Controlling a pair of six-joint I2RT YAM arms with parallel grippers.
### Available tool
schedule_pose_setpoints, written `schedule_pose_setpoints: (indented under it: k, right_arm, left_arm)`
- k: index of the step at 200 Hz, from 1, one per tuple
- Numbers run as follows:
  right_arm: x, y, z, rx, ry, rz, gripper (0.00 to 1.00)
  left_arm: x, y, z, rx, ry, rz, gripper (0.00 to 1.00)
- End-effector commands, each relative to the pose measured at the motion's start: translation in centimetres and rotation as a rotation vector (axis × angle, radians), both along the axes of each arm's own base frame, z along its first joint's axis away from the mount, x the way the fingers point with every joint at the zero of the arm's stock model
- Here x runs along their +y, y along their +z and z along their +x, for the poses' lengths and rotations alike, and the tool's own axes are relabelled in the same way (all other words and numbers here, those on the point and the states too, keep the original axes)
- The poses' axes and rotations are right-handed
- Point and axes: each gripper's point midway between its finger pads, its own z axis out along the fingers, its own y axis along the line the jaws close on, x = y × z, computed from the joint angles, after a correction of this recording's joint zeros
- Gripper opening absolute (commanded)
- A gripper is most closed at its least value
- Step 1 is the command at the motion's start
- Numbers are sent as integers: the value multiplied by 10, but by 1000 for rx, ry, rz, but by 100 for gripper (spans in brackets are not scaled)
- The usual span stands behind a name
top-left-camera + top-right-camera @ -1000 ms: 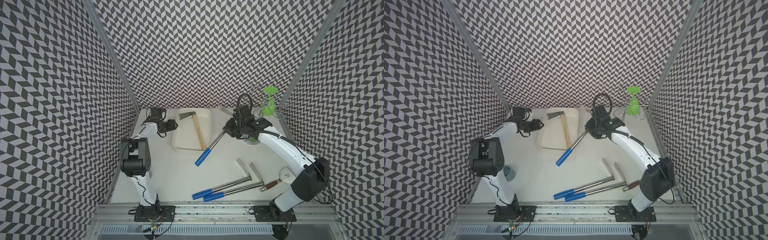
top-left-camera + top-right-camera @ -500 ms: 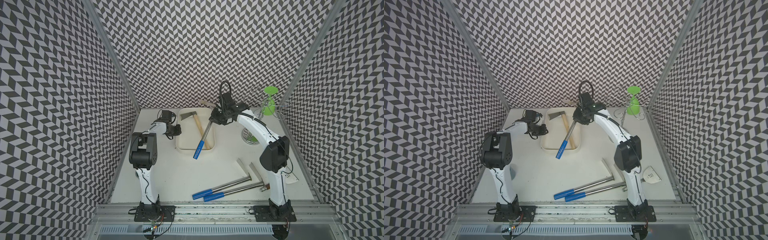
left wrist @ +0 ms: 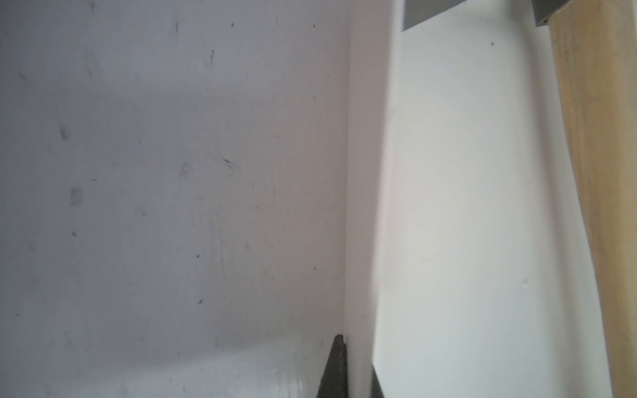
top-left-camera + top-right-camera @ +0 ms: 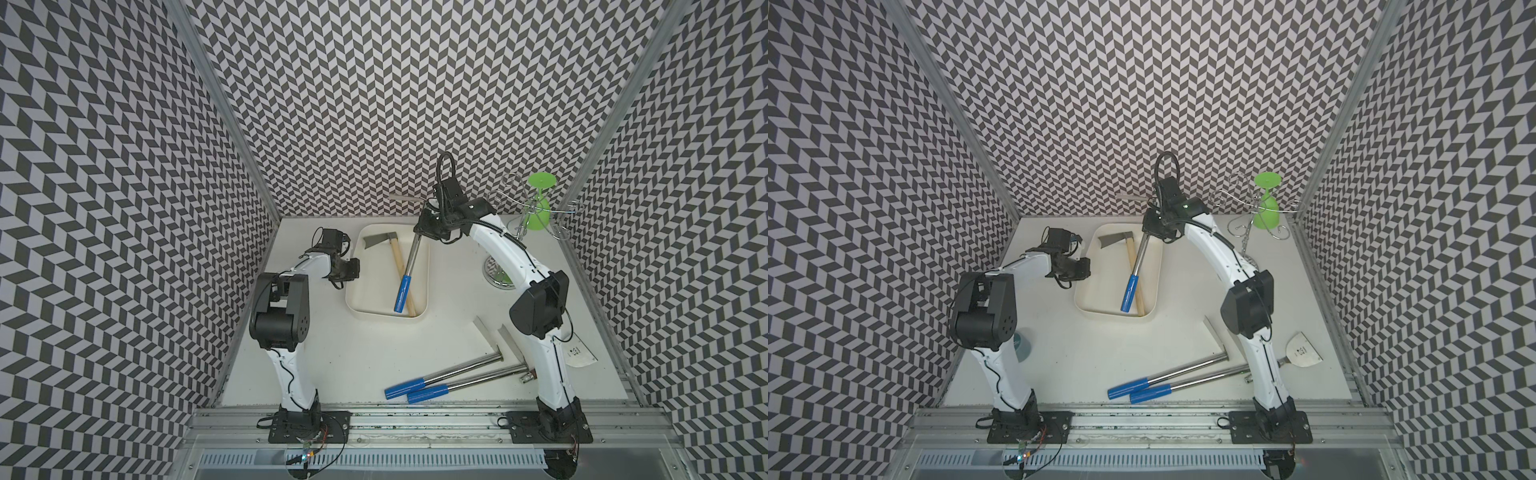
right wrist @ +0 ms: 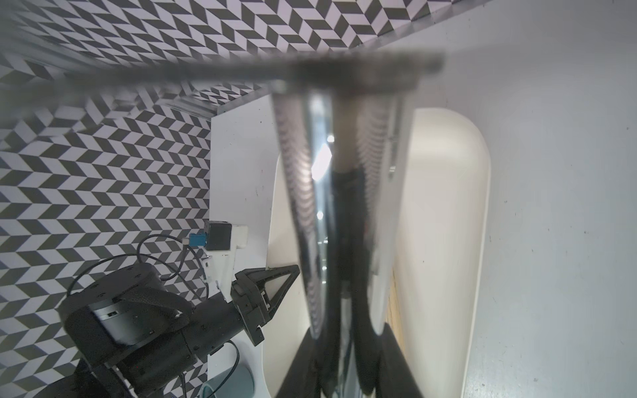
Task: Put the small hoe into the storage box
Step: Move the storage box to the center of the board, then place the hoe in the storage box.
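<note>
1. Plainly, the right gripper point(image 4: 422, 228) is clamped on the chrome shaft of the small hoe point(image 4: 410, 262), just below its head. In the right wrist view its black fingers point(image 5: 296, 375) sit on both sides of the shaft.
2. The small hoe hangs tilted over the storage box point(image 4: 370, 286). Its blade is raised toward 12 o'clock, above the far rim. Its blue grip points down toward 6 o'clock, inside the box's outline. I cannot tell whether the grip touches the floor of the box.
3. The storage box stands on the white table point(image 4: 332, 365), toward 12 o'clock from the table's middle, with its long sides running from 12 to 6.
4. The left gripper point(image 4: 354, 267) is at the box's 9 o'clock wall with its fingers closed on it. In the left wrist view the wall runs between the two dark fingertips point(image 3: 336, 368).
5. A wooden-handled tool point(image 4: 395, 257) lies inside the box. Its grey blade is in the 11 o'clock corner and its handle reaches toward the 5 o'clock end. The hoe's blue grip crosses over that handle.
6. Two longer hoes point(image 4: 446, 376) lie side by side on the table at 5 o'clock from the box, well apart from it, with their blue grips toward 8 o'clock.
7. A green goblet point(image 4: 538, 208) hangs upside down on a wire rack point(image 4: 1246, 232) in the table's 1 o'clock corner.
</note>
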Motion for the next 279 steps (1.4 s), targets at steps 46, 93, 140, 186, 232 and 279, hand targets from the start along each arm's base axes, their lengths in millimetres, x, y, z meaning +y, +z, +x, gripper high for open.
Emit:
schedule_pose_setpoints:
  k: [46,93,140,186,232,279]
  right_arm:
    - [14,-45,-2,20,113,-119,0]
    - [20,-68,0,33,125,-161,0]
    - [32,-99,2,47,140,-195,0]
    - [40,-121,5,46,141,-223,0]
    - [44,-127,11,24,125,-232,0]
    - [44,-139,12,23,115,-257,0]
  left_arm:
    - [-14,2,-21,17,-41,14,1]
    - [-15,4,-20,12,-36,14,1]
    - [-17,6,-18,8,-37,6,1]
    - [-19,6,-17,9,-39,3,1]
    - [-20,7,-17,5,-41,2,1]
    - [-20,7,-17,3,-44,-3,1]
